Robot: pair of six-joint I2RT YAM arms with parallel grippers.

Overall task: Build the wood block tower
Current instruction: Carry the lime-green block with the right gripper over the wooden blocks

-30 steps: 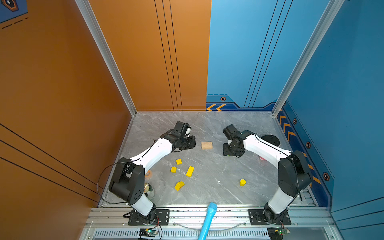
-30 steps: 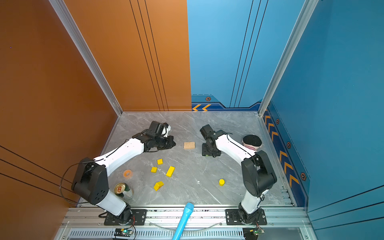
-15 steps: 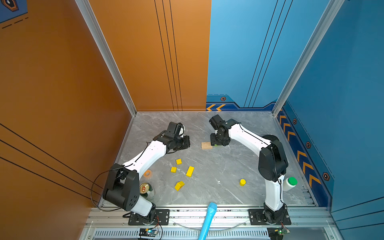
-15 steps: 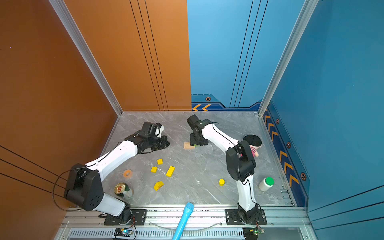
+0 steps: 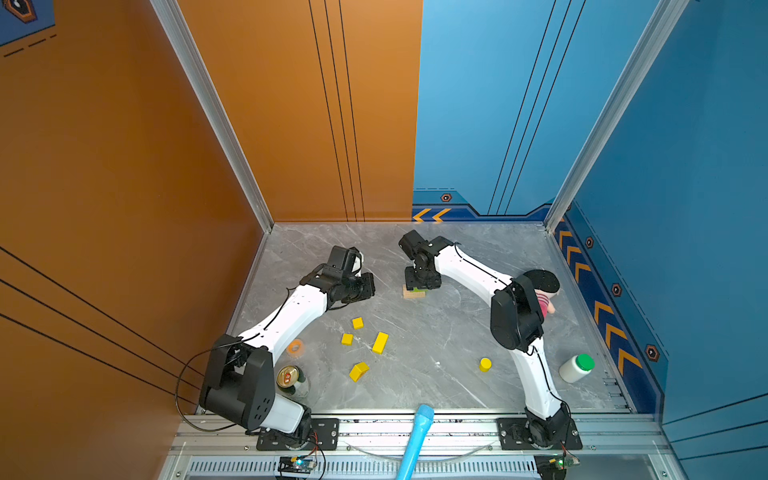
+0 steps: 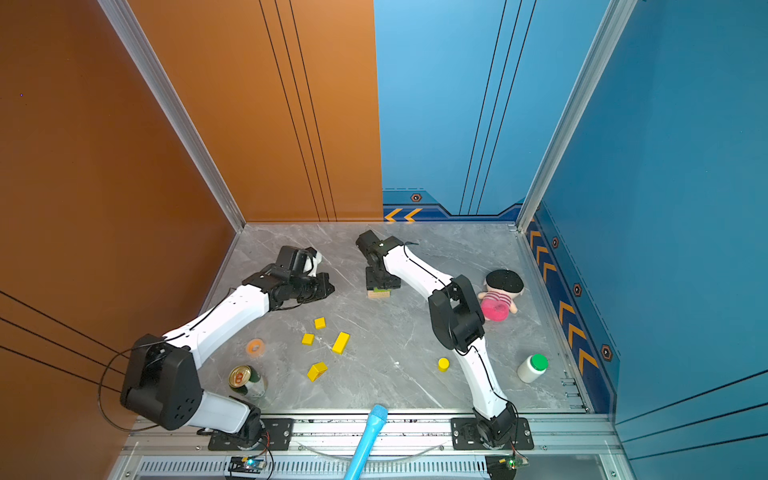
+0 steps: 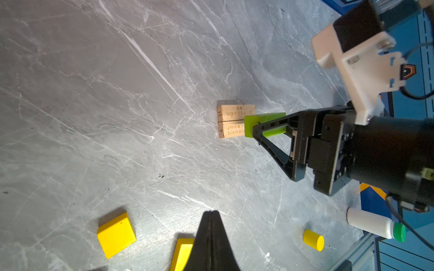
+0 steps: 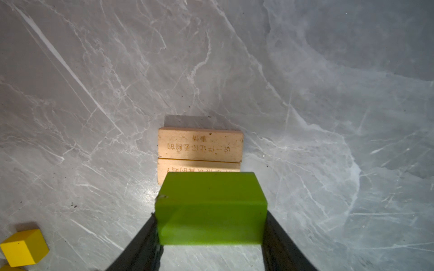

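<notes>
Right wrist view: my right pincer [image 8: 211, 225] clamps the green bar [image 8: 211, 201] over the tan planks [image 8: 199, 145]; left pincer [image 7: 211, 214] closed, empty; yellow cubes [image 5: 358, 323] lie nearer, well apart.

Left arm [image 5: 291, 320] and right arm [image 5: 473, 272], same build: glossy white link shells, matte black joint housings. Black base plates [image 5: 297, 434] with silver screws sit on the front rail [image 5: 415, 428]. Housing nearest the rail on left arm has small round holes. Thin black cable [image 5: 183, 386] loops out beside that housing; another runs along right arm's shell. Right gripper [image 8: 210, 225]: black hollow triangular fingers [image 7: 274, 156], white screwed bracket [image 7: 359, 65] behind.
</notes>
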